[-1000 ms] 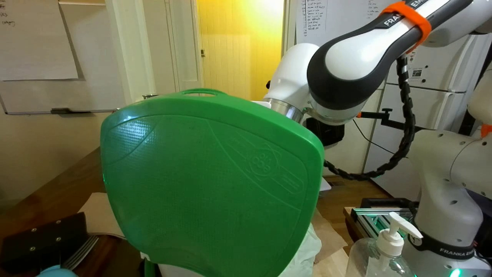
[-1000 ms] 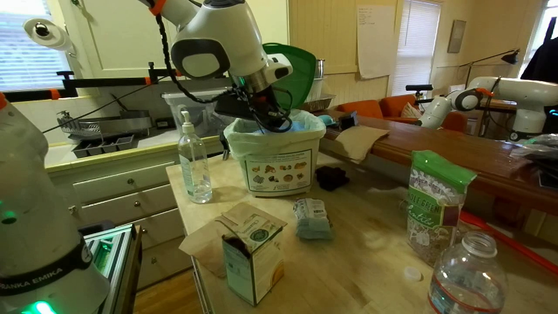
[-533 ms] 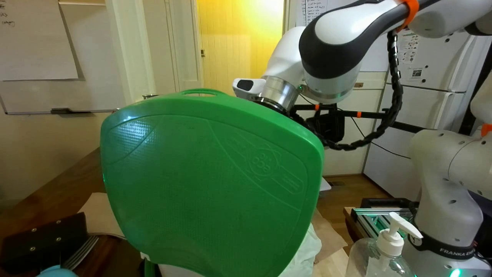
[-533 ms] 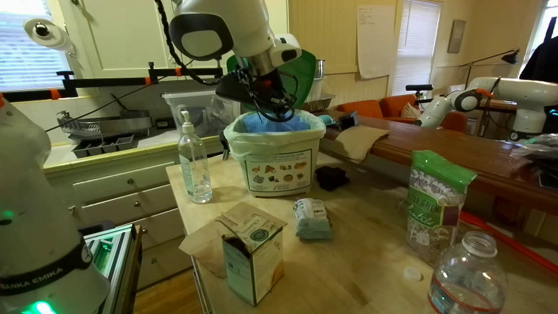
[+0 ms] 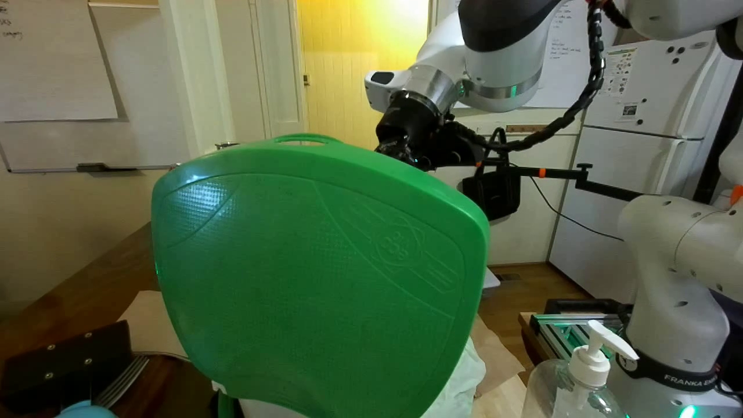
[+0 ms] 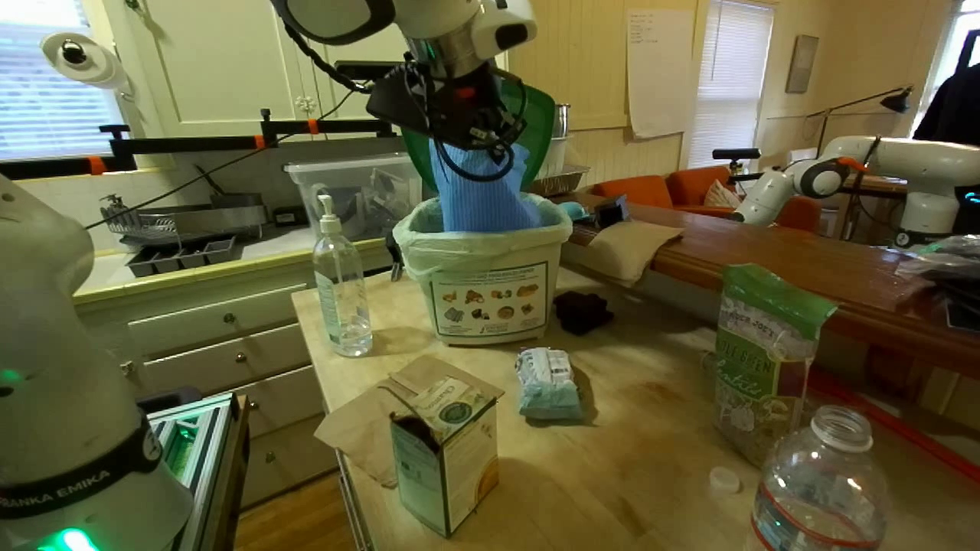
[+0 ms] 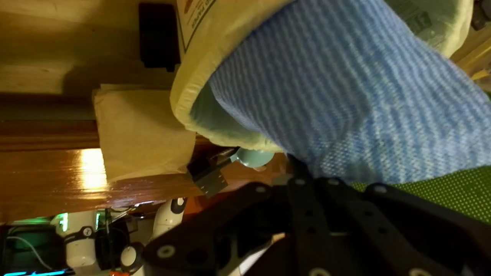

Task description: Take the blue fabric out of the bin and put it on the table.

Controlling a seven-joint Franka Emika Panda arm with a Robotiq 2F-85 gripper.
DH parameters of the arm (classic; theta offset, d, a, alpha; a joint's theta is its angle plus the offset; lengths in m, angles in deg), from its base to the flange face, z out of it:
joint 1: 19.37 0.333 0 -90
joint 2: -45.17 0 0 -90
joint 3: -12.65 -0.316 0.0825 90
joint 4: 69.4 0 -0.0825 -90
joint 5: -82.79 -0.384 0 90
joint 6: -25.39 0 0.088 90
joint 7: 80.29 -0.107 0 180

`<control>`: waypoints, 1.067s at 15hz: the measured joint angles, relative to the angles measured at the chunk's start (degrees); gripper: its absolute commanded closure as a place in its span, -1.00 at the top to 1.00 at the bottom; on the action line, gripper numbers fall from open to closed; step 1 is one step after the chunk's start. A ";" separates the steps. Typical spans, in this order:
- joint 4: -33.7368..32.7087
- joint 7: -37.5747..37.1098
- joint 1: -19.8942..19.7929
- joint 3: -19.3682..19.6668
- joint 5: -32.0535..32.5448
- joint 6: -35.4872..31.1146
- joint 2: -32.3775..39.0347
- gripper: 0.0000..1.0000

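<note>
The blue ribbed fabric point(image 6: 490, 191) hangs from my gripper point(image 6: 484, 145) in an exterior view, stretched upward, its lower part still inside the bin point(image 6: 490, 295). The bin is white with a pale green liner and stands on the light wooden table point(image 6: 628, 459). In the wrist view the fingers point(image 7: 312, 178) are together at the edge of the fabric point(image 7: 345, 96), shut on it. Its lower end goes into the lined bin point(image 7: 186, 97). In an exterior view the raised green lid point(image 5: 319, 273) hides the fabric and my fingertips.
The green lid point(image 6: 536, 130) stands up behind the bin. A pump bottle point(image 6: 341, 291), an opened box point(image 6: 448, 451), a small packet point(image 6: 549, 383), a dark object point(image 6: 582, 311), a lentil bag point(image 6: 766, 367) and a clear bottle point(image 6: 823, 482) stand around the table.
My gripper has risen from inside the bin's mouth to well above its rim. The blue fabric has come up with it, now stretching out of the bin. The bin has not moved.
</note>
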 measured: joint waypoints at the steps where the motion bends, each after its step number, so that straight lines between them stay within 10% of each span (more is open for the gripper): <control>1: -0.20 -0.15 -0.70 0.08 -0.01 0.03 -0.77 -0.99; 16: 0.01 -8.61 -11.67 0.86 12.77 0.04 -10.60 -0.99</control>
